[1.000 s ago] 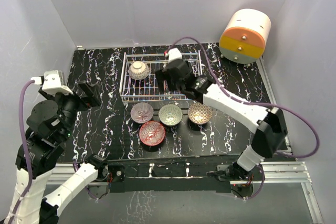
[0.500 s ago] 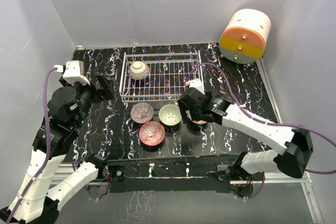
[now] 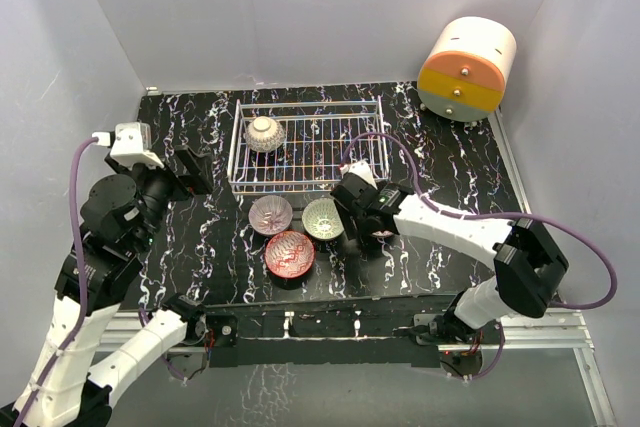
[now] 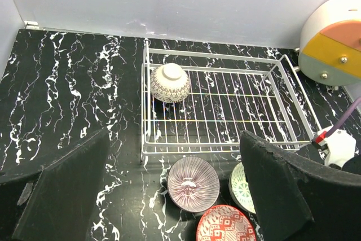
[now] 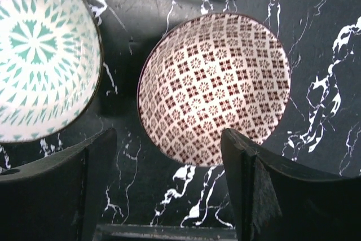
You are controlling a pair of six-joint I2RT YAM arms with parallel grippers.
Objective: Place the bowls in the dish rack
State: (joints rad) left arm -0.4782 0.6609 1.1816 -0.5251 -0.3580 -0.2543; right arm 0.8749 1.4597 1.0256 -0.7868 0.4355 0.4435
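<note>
One bowl of five is loaded; four are left to do. Nearest the arms, the red bowl sits on the table. Just beyond it the pink bowl, green bowl and brown bowl stand in a row before the rack. The right gripper hangs over the brown bowl, jaws spread either side of its near rim, not gripping yet. The left gripper hovers off to the left, wide apart and empty. Farthest, the dish rack holds one patterned bowl upside down in its far left corner
</note>
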